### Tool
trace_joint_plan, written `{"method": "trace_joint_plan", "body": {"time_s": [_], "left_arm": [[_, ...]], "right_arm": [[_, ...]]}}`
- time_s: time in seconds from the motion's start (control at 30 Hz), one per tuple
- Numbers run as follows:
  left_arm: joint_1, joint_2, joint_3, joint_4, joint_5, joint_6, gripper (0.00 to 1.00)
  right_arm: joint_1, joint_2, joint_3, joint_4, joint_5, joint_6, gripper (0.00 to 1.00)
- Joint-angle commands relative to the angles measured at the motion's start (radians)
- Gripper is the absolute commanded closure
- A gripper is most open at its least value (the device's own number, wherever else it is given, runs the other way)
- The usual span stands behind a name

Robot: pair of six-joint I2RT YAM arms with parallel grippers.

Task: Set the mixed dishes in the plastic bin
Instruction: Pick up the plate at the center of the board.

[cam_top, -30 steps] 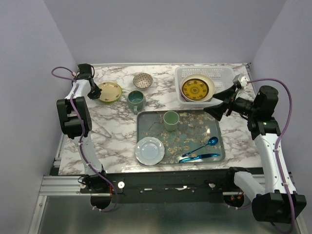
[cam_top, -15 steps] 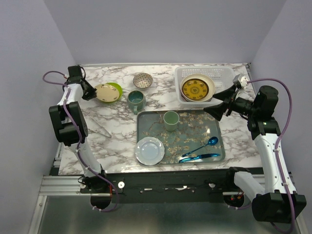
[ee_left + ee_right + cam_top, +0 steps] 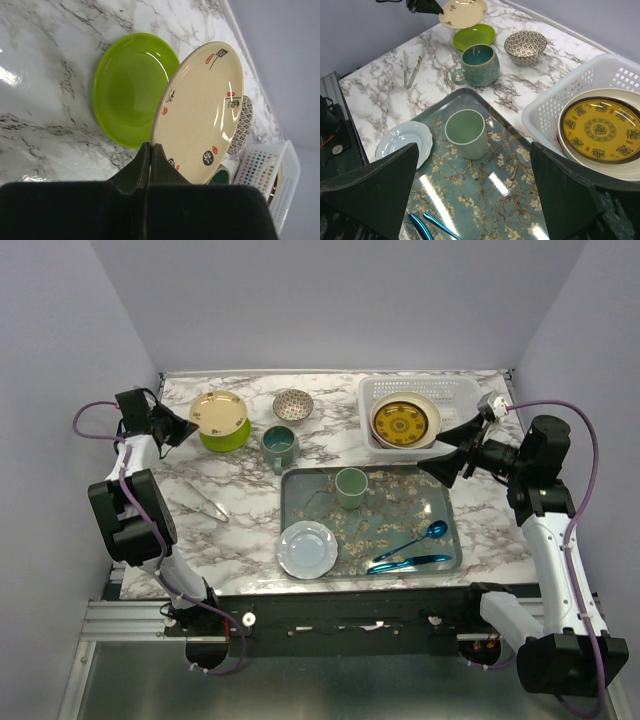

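Observation:
My left gripper (image 3: 186,427) (image 3: 150,146) is shut on the rim of a cream plate (image 3: 218,412) (image 3: 200,107) and holds it tilted above a lime green plate (image 3: 230,438) (image 3: 127,87) on the table at the back left. A speckled bowl (image 3: 293,404) (image 3: 525,46) and a dark teal mug (image 3: 279,447) (image 3: 479,64) stand to their right. The white lattice bin (image 3: 455,390) (image 3: 545,107) at the back right holds an amber-yellow plate (image 3: 405,423) (image 3: 600,130) on a cream one. My right gripper (image 3: 447,452) (image 3: 474,150) is open and empty beside the bin, above the tray.
A blossom-patterned tray (image 3: 300,510) in the middle holds a pale green cup (image 3: 351,486), a blue spoon and a blue knife (image 3: 415,545). A pale blue plate (image 3: 307,548) overlaps its front left corner. Metal tongs (image 3: 205,502) lie on the table at the left.
My left gripper has lifted the cream plate off the lime green plate, which now shows beneath it. The right arm has not moved.

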Motion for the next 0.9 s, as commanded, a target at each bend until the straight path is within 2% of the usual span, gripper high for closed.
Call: {"method": "trace_joint_plan", "body": {"time_s": [0.0,0.3,0.57,0.87], "left_arm": [[0.005,-0.112,-0.066,0.178,0.134,-0.081,1.0],[0.002,-0.221,-0.207,0.361,0.26,-0.212,1.0],[-0.048,-0.333,-0.342,0.47,0.291,-0.279,1.0],[-0.2,-0.485,-0.464,0.516,0.27,-0.285,1.0]], "right_arm": [[-0.005,0.005,-0.007,-0.002,-0.01,-0.012,0.0],[-0.005,0.013,-0.01,-0.002,-0.02,-0.014,0.0],[-0.005,0.018,-0.011,-0.001,-0.054,-0.018,0.0],[-0.005,0.03,-0.024,0.025,-0.111,0.005,0.0]]}}
